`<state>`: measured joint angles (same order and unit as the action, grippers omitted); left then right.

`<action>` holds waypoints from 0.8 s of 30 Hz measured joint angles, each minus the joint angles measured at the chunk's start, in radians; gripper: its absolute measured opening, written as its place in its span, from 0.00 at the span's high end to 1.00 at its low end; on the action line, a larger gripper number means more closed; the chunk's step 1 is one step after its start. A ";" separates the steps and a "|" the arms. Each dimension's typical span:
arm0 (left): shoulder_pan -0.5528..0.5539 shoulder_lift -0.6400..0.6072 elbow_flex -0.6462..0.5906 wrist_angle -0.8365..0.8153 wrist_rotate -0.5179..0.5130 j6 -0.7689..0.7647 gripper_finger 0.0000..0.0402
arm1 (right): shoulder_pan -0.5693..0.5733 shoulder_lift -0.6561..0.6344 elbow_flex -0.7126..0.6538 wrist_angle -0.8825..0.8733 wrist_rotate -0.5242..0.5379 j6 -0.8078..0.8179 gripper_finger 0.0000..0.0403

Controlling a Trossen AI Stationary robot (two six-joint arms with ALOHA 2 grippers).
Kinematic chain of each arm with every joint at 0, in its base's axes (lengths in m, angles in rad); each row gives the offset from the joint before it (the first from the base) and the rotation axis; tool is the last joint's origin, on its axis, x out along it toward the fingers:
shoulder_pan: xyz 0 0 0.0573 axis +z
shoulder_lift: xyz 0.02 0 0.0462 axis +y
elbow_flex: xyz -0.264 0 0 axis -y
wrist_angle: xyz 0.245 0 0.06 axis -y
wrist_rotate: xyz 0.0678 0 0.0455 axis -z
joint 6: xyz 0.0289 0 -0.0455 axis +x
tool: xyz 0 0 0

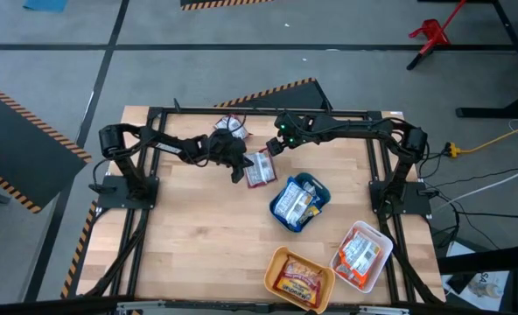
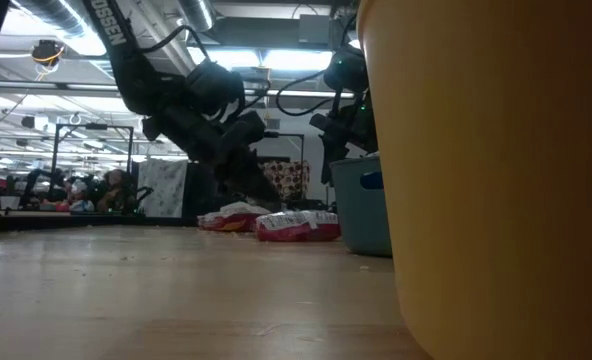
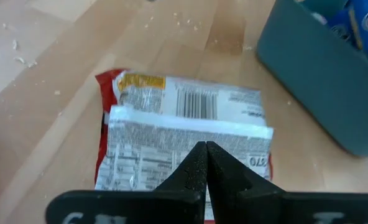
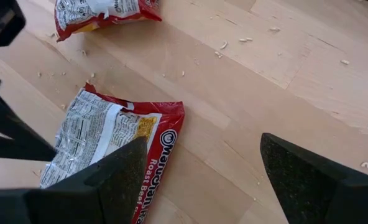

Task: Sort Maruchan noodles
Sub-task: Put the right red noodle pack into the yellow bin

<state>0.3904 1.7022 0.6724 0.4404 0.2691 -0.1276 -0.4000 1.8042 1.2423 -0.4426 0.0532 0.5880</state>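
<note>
A red-and-white Maruchan noodle packet (image 1: 259, 168) lies flat on the wooden table, printed back up, also in the left wrist view (image 3: 184, 134) and the right wrist view (image 4: 112, 149). My left gripper (image 1: 236, 171) is shut, and its fingertips (image 3: 206, 149) stand over the packet's left half. My right gripper (image 1: 273, 145) hovers open just beyond the packet's far end, with bare table between its fingers (image 4: 204, 146). A second red packet (image 1: 231, 127) lies flat by the far edge. My left gripper's shut fingertips (image 3: 196, 163) point slantwise down from the table's left over the packet's white back seam (image 3: 190, 127). The fingertips do not touch the packet. The packet lies flat on the table (image 2: 298, 226).
A teal tray (image 1: 318, 194) with blue packets stands right of the packet. An orange tray (image 1: 276, 262) and a white tray (image 1: 377, 271) with packets stand near the front right. Noodle crumbs dot the wood. Bare table lies at the front left.
</note>
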 joint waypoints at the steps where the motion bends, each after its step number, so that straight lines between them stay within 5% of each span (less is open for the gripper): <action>1: 0.000 0.008 0.000 0.000 0.000 0.000 1.00 | 0.000 0.000 0.000 0.000 0.000 0.000 0.26; 17: 0.030 0.020 -0.078 0.071 -0.015 -0.067 1.00 | 0.000 0.000 0.000 0.000 -0.002 0.000 0.26; 24: 0.027 0.020 -0.081 0.057 -0.023 -0.041 1.00 | 0.001 0.000 0.000 0.103 -0.114 0.001 0.26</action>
<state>0.4175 1.7222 0.5918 0.4977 0.2465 -0.1684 -0.3985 1.8042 1.2423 -0.3398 -0.0612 0.5891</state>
